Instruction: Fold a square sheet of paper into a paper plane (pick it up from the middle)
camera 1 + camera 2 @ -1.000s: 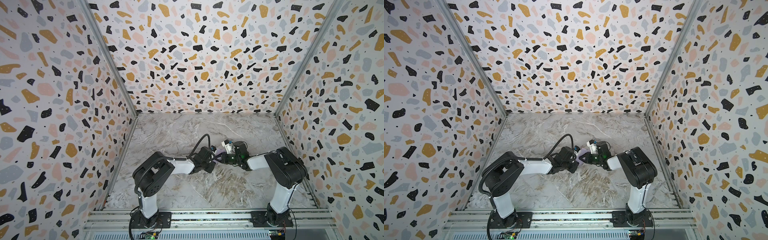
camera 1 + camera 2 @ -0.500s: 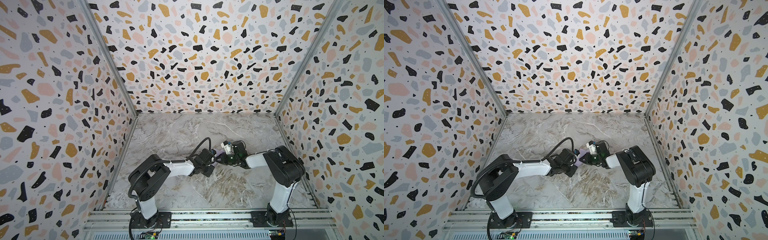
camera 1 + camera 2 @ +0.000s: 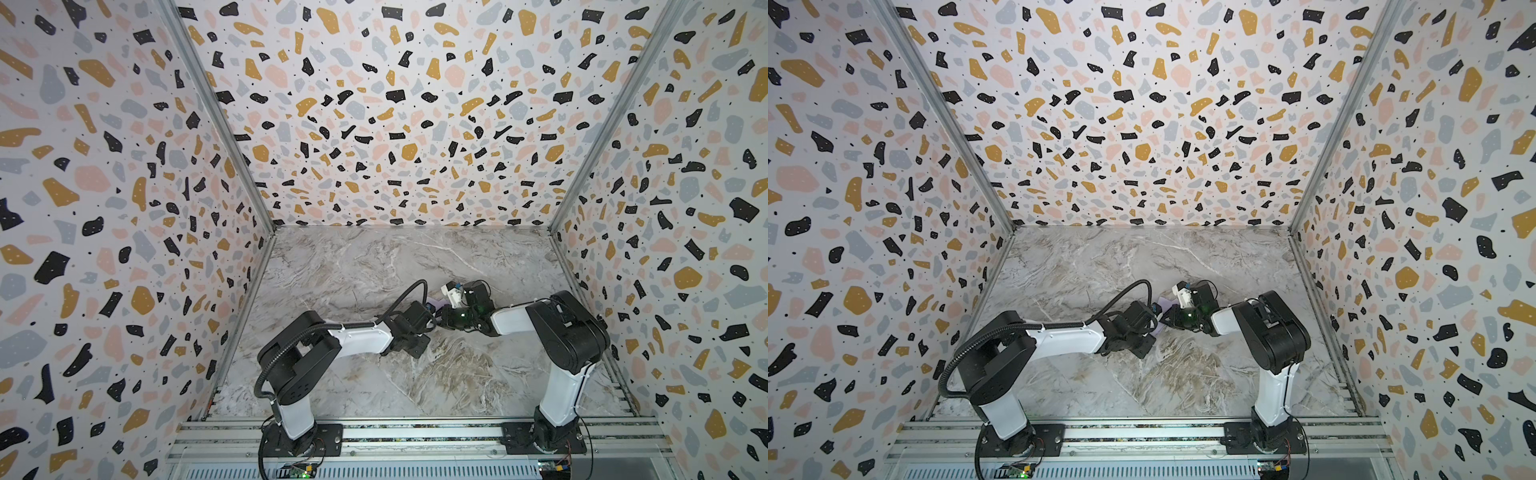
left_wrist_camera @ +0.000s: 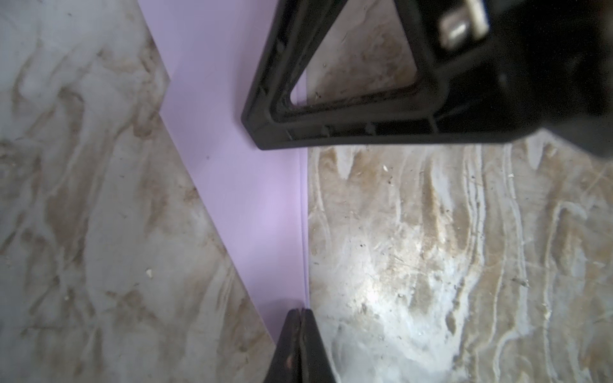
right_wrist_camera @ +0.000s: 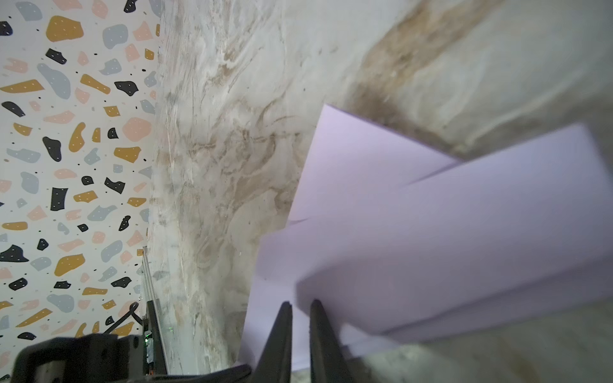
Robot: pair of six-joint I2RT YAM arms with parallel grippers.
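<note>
Nearest the camera head, a slotted aluminium rail (image 3: pixel 415 434) runs across the front edge and carries both arm bases. From it the left arm (image 3: pixel 357 338) and the right arm (image 3: pixel 509 318), each built of smooth white shells between blocky matt black joints, lean low and inward until their wrists nearly meet over the middle of the worktop (image 3: pixel 374 266). The left tool (image 4: pixel 300 318) has its two black wedge-shaped fingers pressed flat together with no gap. Their joint tip sits at the narrow pointed end of the lilac paper (image 4: pixel 252 199); whether a sliver of paper is nipped between them cannot be told. The paper is thin, matt and unprinted, and already partly folded. In the left wrist view it lies flat on the worktop as a long tapering wedge, with one straight edge showing two layers just offset. Further along that wedge, one black open-framed triangular finger (image 4: pixel 331 132) of the right tool (image 5: pixel 300 308) lies across the paper. In the right wrist view that tool's tapered fingers stand barely parted, with a slim slit between them and nothing visibly caught in it. Broad overlapping flaps of the paper spread just beyond their tips, one casting a soft shadow. In a top view only a small patch of the lilac paper (image 3: pixel 1164 304) shows between the two wrists. The worktop is a marble-patterned surface veined in grey, white and tan and dusted with small crumbs. Beyond it rise flat walls (image 3: pixel 395 124) printed with terrazzo chips of black, ochre, pink and grey, joined by metal corner strips.
</note>
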